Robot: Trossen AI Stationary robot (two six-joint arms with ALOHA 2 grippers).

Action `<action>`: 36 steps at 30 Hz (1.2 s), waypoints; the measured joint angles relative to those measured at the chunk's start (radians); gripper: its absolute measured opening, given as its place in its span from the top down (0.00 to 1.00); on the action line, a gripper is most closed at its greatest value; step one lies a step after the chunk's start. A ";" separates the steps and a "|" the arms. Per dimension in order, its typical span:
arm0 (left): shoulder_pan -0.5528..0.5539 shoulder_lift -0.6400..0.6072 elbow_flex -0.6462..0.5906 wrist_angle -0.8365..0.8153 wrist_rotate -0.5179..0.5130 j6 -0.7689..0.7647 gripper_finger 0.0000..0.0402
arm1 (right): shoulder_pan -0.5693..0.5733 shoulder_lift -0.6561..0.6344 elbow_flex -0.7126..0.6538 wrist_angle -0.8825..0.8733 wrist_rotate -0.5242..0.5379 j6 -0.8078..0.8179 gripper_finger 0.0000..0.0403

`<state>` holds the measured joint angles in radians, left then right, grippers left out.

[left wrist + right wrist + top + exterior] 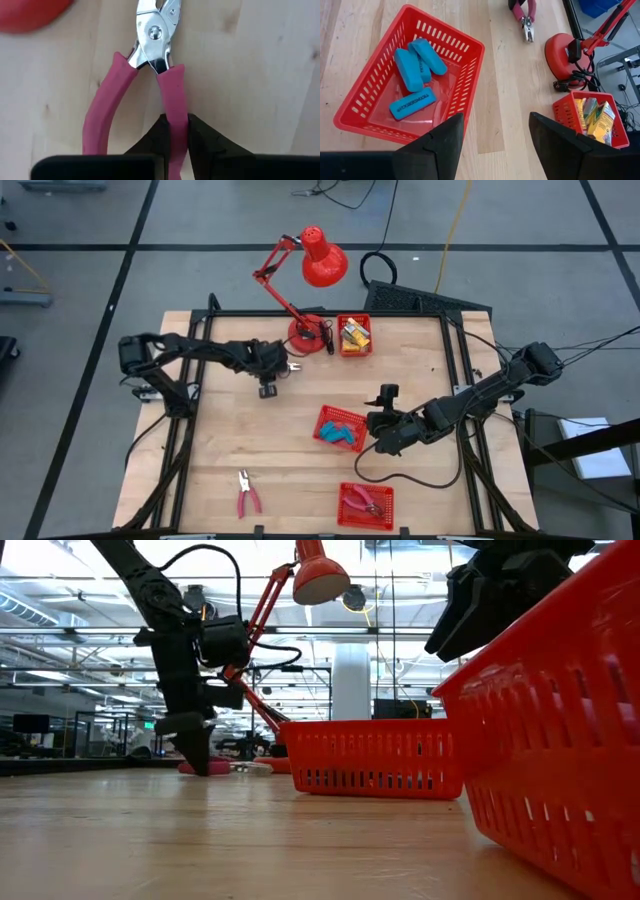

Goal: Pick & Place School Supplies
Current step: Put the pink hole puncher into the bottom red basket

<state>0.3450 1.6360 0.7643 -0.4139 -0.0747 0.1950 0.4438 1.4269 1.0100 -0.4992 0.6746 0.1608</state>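
My left gripper (288, 366) is at the far middle of the table, next to the lamp base (305, 332), shut on red-handled pliers (155, 35) whose metal jaws point away from it toward the lamp. My right gripper (495, 145) is open and hovers beside a red basket (340, 428) that has four light-blue erasers (415, 67) lying in it. A far basket (353, 335) holds yellow pieces. A second pair of pliers (247, 495) lies loose near the near edge, and a third (365, 500) lies in a near basket. My left gripper pinches one handle of the pliers (173, 100) between its two fingers (150, 140), a short way behind the pivot. It comes from above, pointing down. The other handle (102, 110) stays free. Whether the pliers rest on the table or hang just above it, I cannot tell.
The red desk lamp (320, 260) stands at the far edge, its base and cable close to my left gripper. A black frame rail (465, 370) runs along the table's sides. Bare wood lies between the baskets and at the table's left (220, 440).
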 joint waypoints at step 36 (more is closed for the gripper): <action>-0.802 -0.080 0.219 0.178 -0.076 -0.344 0.90 | -0.304 0.001 -0.082 0.121 0.002 -0.102 0.47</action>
<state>-0.4566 1.5564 0.9835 -0.2361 -0.1510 -0.1489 0.1395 1.4277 0.9280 -0.3783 0.6765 0.0586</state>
